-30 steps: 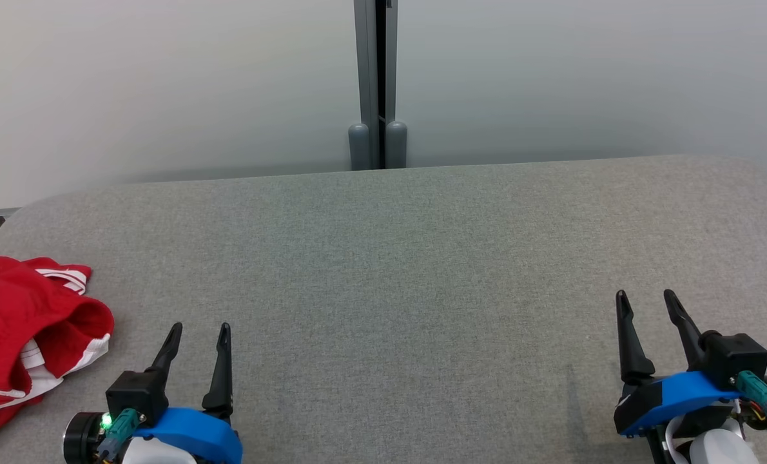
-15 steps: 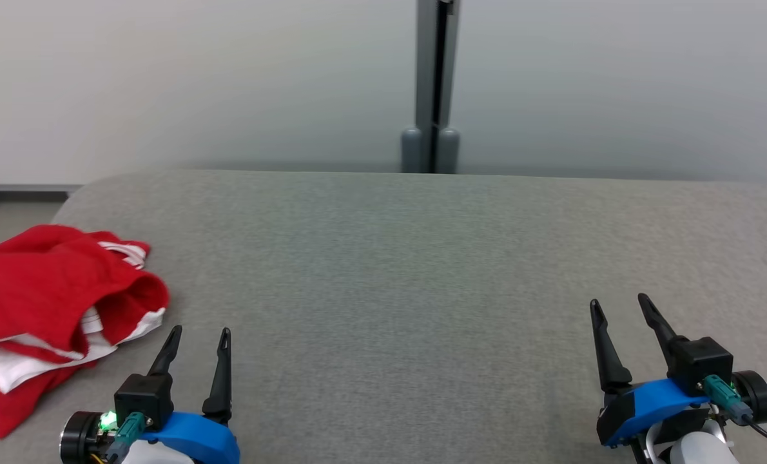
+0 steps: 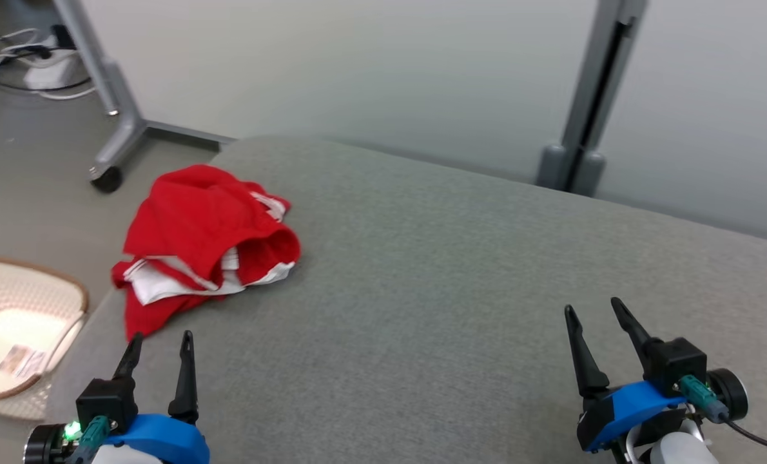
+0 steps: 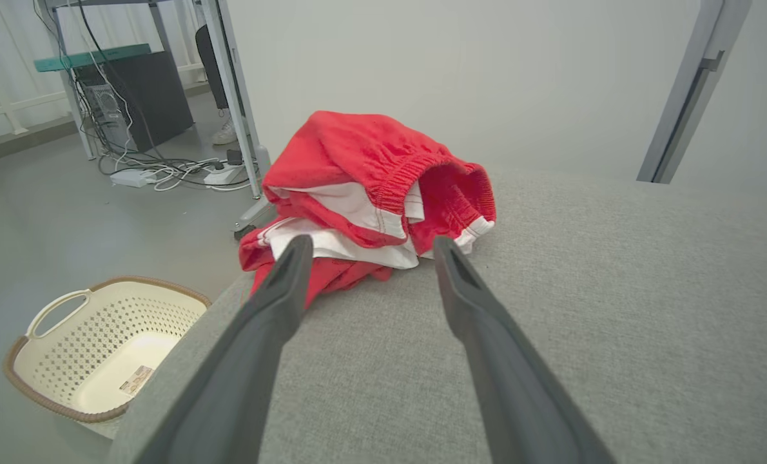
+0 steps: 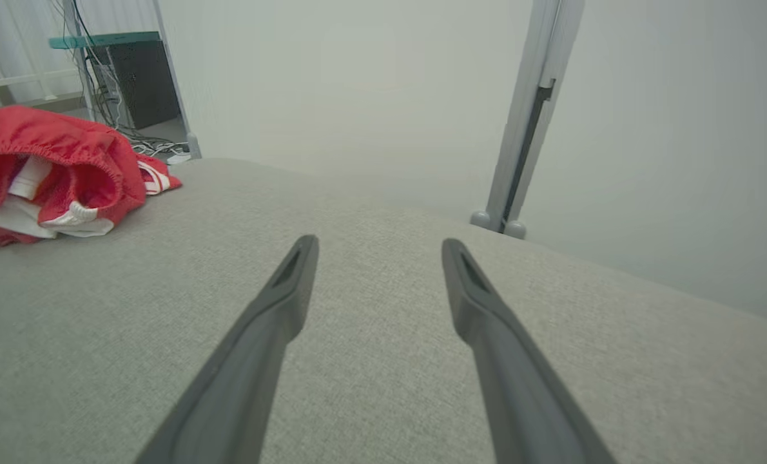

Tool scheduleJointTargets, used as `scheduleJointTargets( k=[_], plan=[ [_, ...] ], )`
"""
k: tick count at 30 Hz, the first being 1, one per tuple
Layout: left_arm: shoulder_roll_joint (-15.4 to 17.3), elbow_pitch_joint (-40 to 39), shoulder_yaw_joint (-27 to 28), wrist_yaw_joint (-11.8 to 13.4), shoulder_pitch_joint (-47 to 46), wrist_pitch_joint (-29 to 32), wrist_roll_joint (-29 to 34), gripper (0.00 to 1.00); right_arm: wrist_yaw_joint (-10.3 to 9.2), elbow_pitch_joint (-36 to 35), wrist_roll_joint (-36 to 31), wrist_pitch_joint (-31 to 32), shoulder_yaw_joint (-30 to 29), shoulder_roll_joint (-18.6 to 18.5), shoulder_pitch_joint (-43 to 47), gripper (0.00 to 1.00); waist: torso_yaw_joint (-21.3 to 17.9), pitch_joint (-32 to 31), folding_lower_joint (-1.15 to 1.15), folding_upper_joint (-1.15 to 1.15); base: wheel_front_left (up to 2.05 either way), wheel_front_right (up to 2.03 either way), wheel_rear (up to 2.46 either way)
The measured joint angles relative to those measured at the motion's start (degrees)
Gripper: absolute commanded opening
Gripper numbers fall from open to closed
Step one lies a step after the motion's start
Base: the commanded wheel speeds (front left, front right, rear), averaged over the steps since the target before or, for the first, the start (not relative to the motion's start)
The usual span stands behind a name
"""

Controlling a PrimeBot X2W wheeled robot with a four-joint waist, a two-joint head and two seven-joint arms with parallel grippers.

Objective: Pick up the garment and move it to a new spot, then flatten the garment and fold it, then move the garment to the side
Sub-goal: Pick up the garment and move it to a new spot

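Both of your grippers have their fingers spread wide with nothing between them: the left gripper (image 3: 161,336) is over the near left edge of the grey padded surface (image 3: 422,258), and the right gripper (image 3: 593,306) is well apart to its right. You'll find the crumpled red and white garment (image 3: 203,225) just ahead of the left gripper's fingertips, lying untouched at the surface's corner and far to the left of the right gripper. Below and to the left of your left gripper, a cream perforated basket (image 4: 67,348) sits on the floor.
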Motion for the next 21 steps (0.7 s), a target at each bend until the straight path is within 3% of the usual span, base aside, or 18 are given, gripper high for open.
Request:
scheduleJointTargets(
  k=[10, 21],
  plan=[
    [0.26, 0.56, 2.49, 0.01, 0.5, 0.0, 0.2, 1.0, 0.0, 1.32, 0.63, 0.0, 2.76, 0.02, -1.14, 1.0, 7.62, 1.52, 0.0, 0.0, 0.0, 0.0, 0.0],
    [0.2, 1.49, 3.42, 0.01, -1.58, 0.0, -0.04, 1.0, 0.0, 1.21, -0.31, 0.0, 3.69, 0.0, -2.74, 1.0, 6.87, 5.27, 0.0, 0.0, 0.0, 0.0, 0.0]
  ],
)
